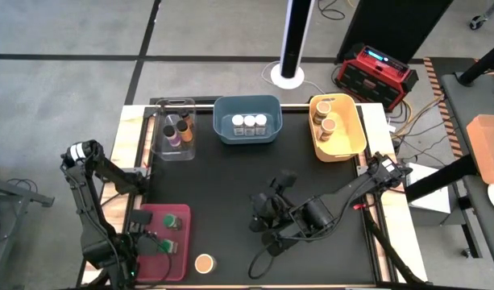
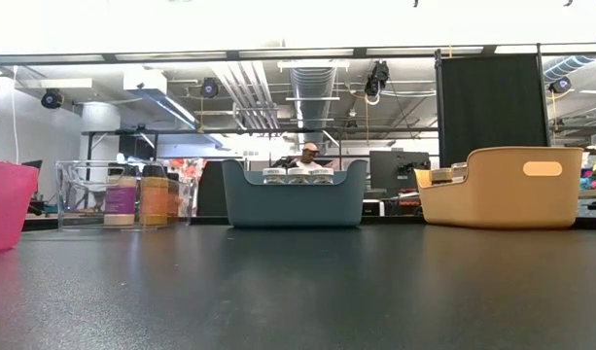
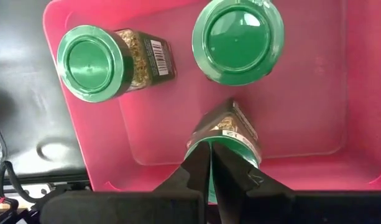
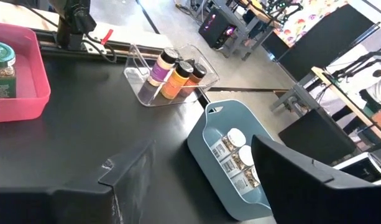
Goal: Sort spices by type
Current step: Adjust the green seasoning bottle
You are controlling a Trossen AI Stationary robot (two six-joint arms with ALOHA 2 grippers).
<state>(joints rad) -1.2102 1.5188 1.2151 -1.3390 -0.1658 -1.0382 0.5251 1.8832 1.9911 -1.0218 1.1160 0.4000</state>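
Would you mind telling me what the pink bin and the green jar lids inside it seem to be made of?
The pink bin looks like glossy, slightly translucent moulded plastic, with soft highlights on its floor. The green lids look like smooth plastic with a satin sheen and concentric moulded rings, though coated metal cannot be excluded.

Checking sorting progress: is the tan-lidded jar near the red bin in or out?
Out: the tan-lidded jar stands on the table beside the red bin.

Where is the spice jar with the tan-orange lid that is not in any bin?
In the high view, the tan-lidded jar stands alone on the black mat near the front edge, just right of the red bin.
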